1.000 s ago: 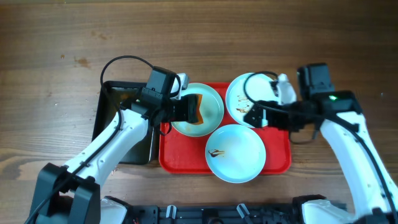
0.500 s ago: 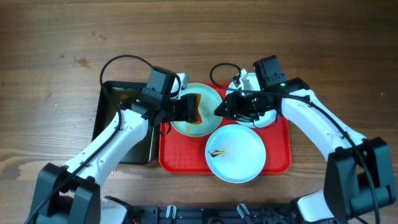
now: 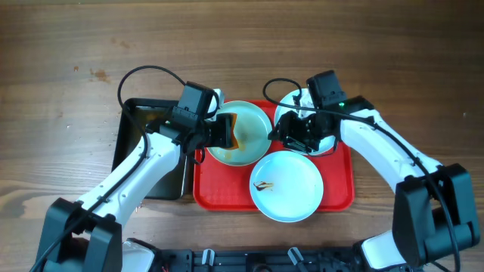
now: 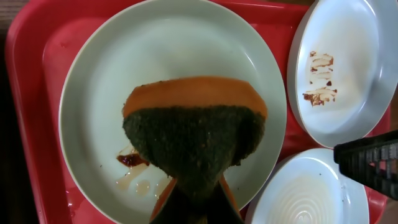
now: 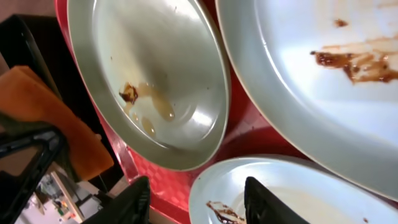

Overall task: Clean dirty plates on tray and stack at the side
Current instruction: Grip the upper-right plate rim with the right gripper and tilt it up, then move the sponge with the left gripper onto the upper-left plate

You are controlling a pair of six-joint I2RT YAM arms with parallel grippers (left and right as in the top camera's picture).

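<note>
A brown wooden table (image 3: 60,45) carries the whole work area. The left gripper (image 3: 221,133) is clamped on a sponge (image 4: 193,134), orange with a dark green scouring face, which it holds over the rear-left plate (image 3: 253,125). That plate shows a red-brown smear (image 4: 130,158) and wet streaks near its lower edge. The right gripper (image 5: 200,202) has its fingers apart and holds nothing. It hovers by the right rim of the rear-left plate. The rear-right plate and the front plate carry brown residue. All three plates lie on the red tray (image 3: 204,189), and a black pan (image 3: 140,121) sits just beside the tray on its left. The task appears to be at an early stage: the first plate is under scrubbing, no plate looks clean, and none is stacked at the side. The sponge hides most of the left gripper's fingers. Whether the sponge presses on the plate cannot be told. The right arm covers part of the rear-right plate in the overhead view, and the pan's contents are hard to make out.
</note>
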